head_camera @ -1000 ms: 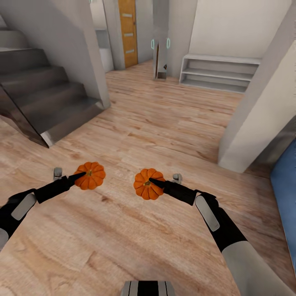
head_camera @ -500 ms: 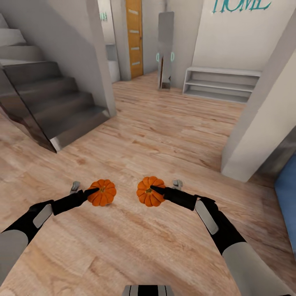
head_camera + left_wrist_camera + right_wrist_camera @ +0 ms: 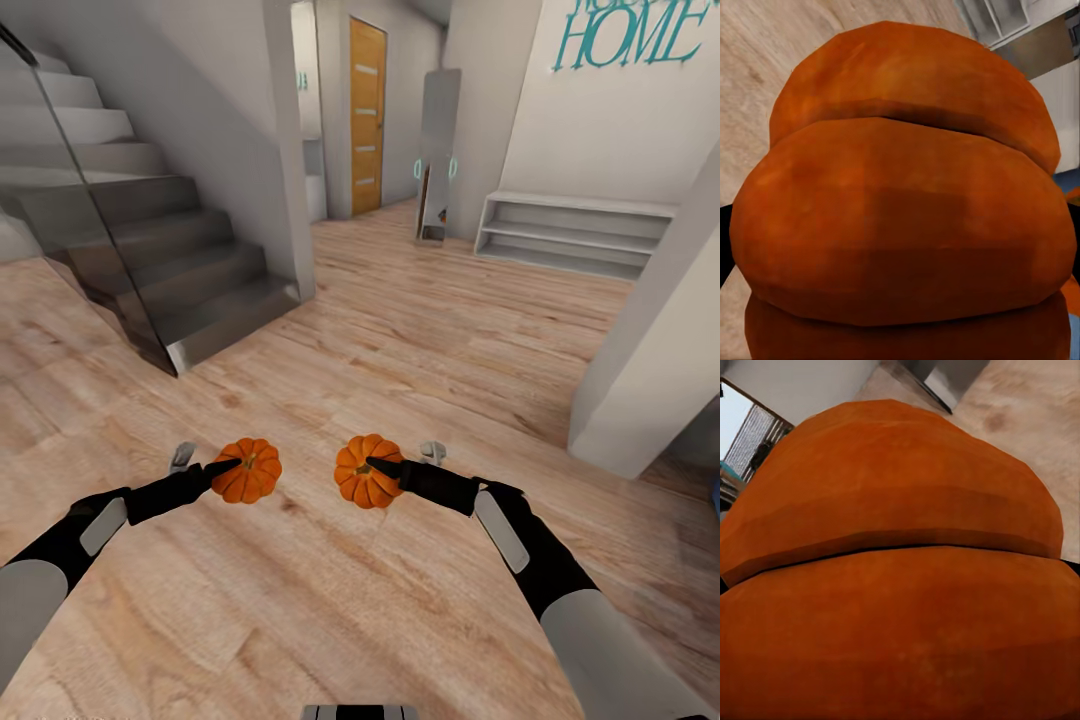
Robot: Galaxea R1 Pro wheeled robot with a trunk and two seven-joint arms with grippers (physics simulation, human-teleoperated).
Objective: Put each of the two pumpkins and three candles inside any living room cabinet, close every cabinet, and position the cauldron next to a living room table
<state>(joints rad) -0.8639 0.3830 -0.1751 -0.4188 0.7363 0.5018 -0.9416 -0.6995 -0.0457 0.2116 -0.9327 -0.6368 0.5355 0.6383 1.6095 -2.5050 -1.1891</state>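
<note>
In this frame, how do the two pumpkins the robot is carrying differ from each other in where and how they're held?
The left pumpkin is in the left hand, on the staircase side; the right pumpkin is in the right hand, on the white pillar side. In the head view a dark finger reaches over the top of each pumpkin. Both are orange, ribbed, similar in size, and held at the same height above the wood floor.
</note>
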